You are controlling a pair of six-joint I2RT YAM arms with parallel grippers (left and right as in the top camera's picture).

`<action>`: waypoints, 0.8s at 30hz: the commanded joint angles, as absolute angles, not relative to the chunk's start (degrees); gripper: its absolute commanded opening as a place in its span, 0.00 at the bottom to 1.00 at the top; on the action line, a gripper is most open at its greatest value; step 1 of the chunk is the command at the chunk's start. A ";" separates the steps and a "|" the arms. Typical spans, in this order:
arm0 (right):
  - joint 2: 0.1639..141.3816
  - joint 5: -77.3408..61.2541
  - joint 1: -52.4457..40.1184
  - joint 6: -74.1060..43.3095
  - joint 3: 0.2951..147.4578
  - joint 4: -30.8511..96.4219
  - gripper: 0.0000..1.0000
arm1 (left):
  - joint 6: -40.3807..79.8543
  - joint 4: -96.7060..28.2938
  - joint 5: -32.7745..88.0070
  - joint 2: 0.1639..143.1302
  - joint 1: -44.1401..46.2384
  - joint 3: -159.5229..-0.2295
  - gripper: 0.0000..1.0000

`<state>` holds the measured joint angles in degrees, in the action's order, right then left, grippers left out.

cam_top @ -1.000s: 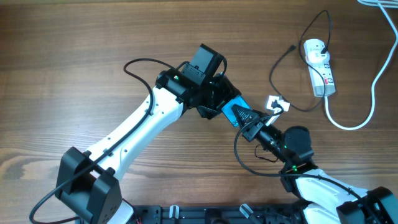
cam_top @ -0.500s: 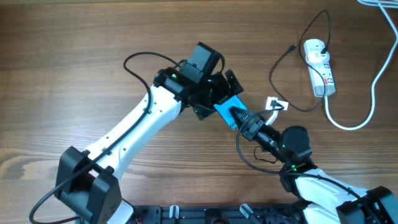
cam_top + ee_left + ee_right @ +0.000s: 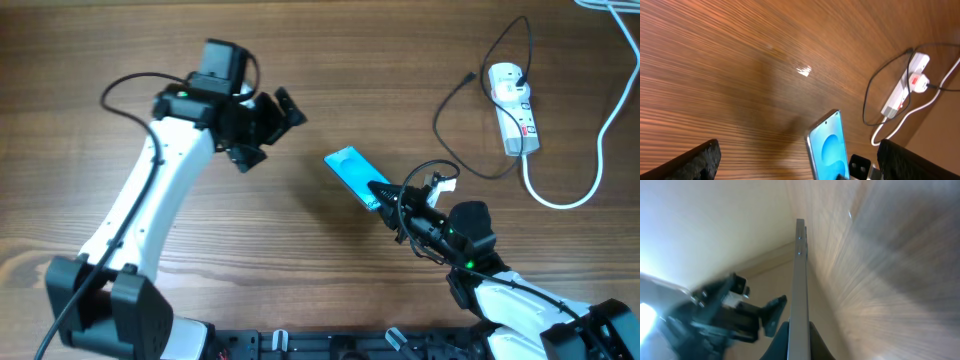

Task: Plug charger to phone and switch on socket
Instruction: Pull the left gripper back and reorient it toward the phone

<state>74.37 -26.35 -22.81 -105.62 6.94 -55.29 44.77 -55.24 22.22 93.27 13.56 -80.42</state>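
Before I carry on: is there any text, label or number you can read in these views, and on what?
No text can be read in any view.
phone: cyan screen, no legible wording.
socket: red marks, too small to read.
white tag beside the phone: dark marks, too blurred to read.

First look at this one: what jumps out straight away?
The bright cyan phone sits mid-table, its near end pinched in the shut right tool. The left tool hangs wide open to the upper left, apart from it. At the far right lies the white socket, the black charger cable looping beside it, not plugged into the phone.
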 commanded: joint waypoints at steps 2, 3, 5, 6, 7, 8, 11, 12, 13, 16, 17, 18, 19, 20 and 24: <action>74.04 -28.60 -22.98 -118.67 8.03 -55.81 0.04 | 39.16 -57.17 22.72 89.65 9.02 -81.49 0.99; 74.04 -28.58 -22.98 -118.67 8.03 -55.64 0.04 | 39.16 -57.43 22.74 89.21 8.23 -81.49 1.00; 74.04 -28.58 -22.98 -118.67 8.03 -54.70 0.04 | 38.68 -58.00 22.79 88.03 6.48 -81.49 1.00; 74.04 -28.58 -22.98 -118.69 8.03 -54.41 0.04 | 37.52 -58.17 23.27 87.55 5.82 -81.49 1.00; 74.04 -28.58 -22.98 -118.67 8.03 -54.24 0.04 | 36.27 -58.46 24.05 87.00 5.19 -81.49 1.00; 74.04 -28.58 -22.98 -118.67 8.03 -54.26 0.04 | 35.48 -59.05 24.82 86.52 4.54 -81.49 1.00; 74.04 -28.62 -22.98 -118.67 8.03 -54.63 0.04 | 34.68 -62.50 26.15 85.10 2.44 -81.49 1.00; 74.04 -28.64 -22.98 -118.65 8.03 -54.70 0.04 | 34.46 -63.77 26.15 84.90 1.98 -81.49 1.00; 74.04 -28.91 -22.98 -118.67 8.03 -54.83 0.04 | 33.10 -65.17 26.48 84.77 1.67 -81.49 1.00; 74.04 -29.69 -22.98 -118.69 8.03 -54.87 0.04 | 27.07 -70.67 29.52 84.75 1.48 -81.49 1.00; 74.04 -29.71 -22.98 -118.69 8.03 -54.89 0.04 | 26.22 -71.68 29.82 84.73 1.48 -81.49 1.00; 74.04 -29.71 -22.98 -118.69 8.03 -54.96 0.04 | 24.40 -72.95 30.46 84.73 1.48 -81.49 1.00; 74.04 -29.71 -22.98 -118.69 8.03 -55.16 0.04 | 22.76 -73.71 30.98 84.62 1.48 -81.49 1.00; 74.04 -29.74 -22.98 -118.67 8.03 -55.48 0.04 | 21.17 -74.48 31.55 84.55 1.41 -81.49 1.00; 74.04 -30.13 -22.98 -118.69 8.03 -57.21 0.04 | 20.08 -74.15 34.57 84.09 1.30 -81.49 1.00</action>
<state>74.37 -28.60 -22.81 -118.26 6.94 -55.31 24.58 -74.56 30.04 85.54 1.74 -80.64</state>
